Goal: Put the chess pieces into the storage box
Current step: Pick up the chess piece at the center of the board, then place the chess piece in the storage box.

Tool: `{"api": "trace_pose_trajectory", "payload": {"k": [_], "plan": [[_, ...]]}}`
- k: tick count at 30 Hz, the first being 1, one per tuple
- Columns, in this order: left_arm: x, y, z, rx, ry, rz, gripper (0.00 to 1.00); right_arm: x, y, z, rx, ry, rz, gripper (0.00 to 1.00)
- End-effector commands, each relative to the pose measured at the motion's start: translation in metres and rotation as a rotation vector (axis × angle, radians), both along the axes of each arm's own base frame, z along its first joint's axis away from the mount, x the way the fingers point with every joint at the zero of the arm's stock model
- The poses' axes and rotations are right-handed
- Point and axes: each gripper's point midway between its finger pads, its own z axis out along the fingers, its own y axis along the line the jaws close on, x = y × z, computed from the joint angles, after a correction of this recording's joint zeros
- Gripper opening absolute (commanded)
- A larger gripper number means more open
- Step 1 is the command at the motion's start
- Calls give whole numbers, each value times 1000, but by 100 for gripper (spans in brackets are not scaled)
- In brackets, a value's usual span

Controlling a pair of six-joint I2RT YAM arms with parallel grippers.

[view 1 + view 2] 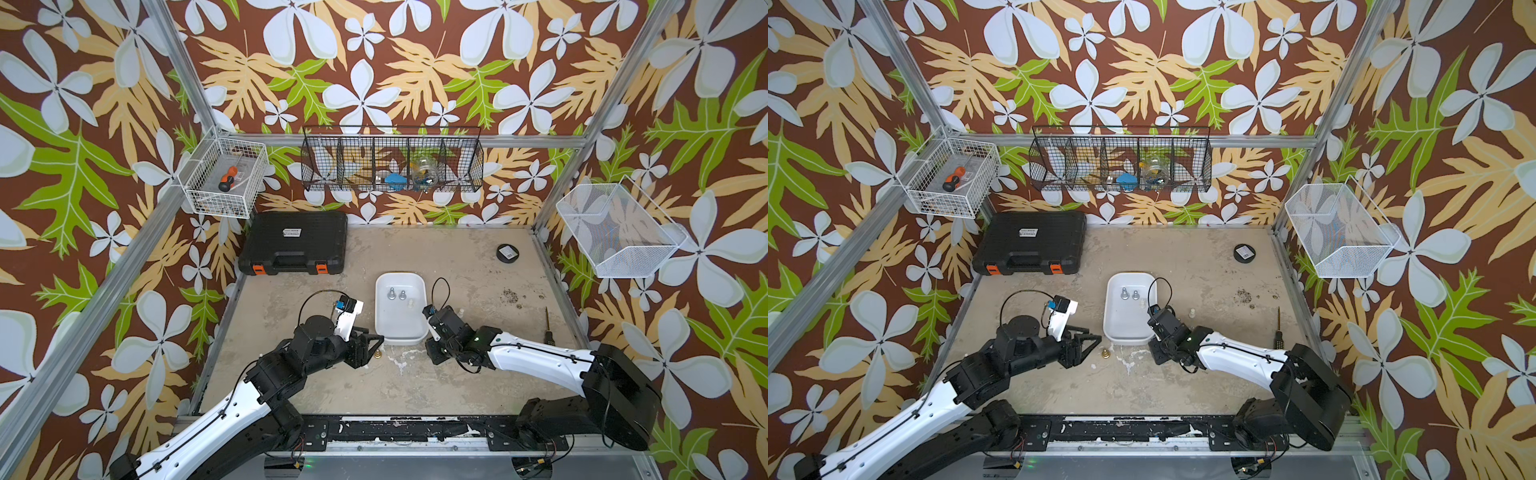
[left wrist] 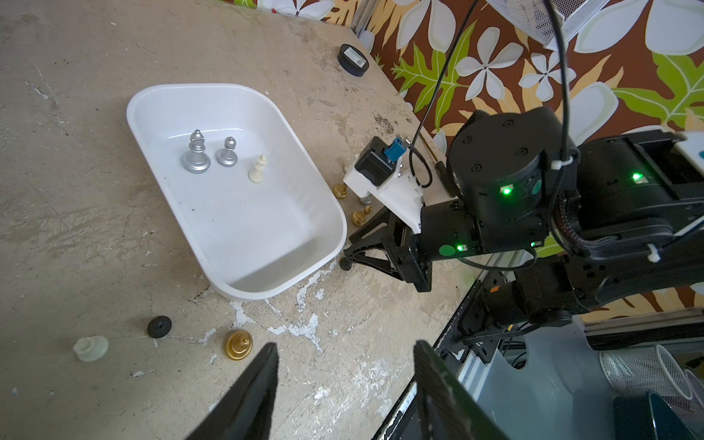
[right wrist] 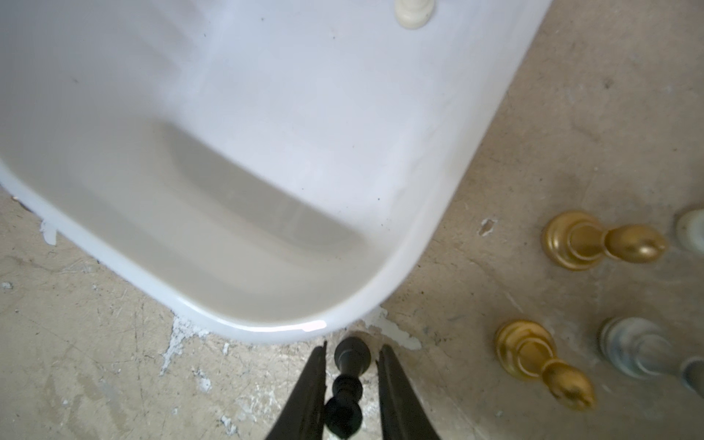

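I'm straddling the black chess piece [image 3: 346, 384] with my right gripper [image 3: 353, 344], jaws narrowly apart, not clamped; I'm centering on its stem before squeezing, minding the box [image 3: 415, 247] rim just ahead.

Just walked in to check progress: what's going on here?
The robot is putting chess pieces into the white storage box. A tall silver piece, a shorter silver piece and a cream piece stand inside. The right gripper straddles a black piece by the box's corner, jaws not yet clamped. The left gripper is open and empty near a gold piece. Others wait on the table.
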Motion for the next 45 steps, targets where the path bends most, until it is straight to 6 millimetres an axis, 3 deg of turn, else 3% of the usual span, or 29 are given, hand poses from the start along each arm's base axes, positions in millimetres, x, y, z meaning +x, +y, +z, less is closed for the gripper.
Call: {"api": "trace_pose_trajectory", "payload": {"k": [1, 8, 18, 24, 27, 30, 39, 45], "plan": [[1, -2, 5, -9, -22, -8, 59, 3, -1, -2, -13, -17, 0, 27], [1, -2, 5, -9, -23, -4, 59, 3, 1, -3, -8, -14, 7, 21], [4, 3, 7, -10, -40, 24, 59, -2, 1, 25, 24, -19, 18, 9], [4, 5, 11, -20, -54, 31, 59, -5, 11, 66, 91, -29, 58, 7], [4, 6, 12, -21, -63, 35, 59, 5, 23, 97, 148, -78, 67, 7], [4, 5, 12, -22, -65, 29, 59, 25, 38, 112, 150, -120, 70, 7], [5, 8, 13, -23, -72, 43, 59, 97, 88, 91, 17, -119, 97, 7], [4, 8, 15, -27, -75, 41, 59, 131, 94, 53, -147, -109, 68, 8]]}}
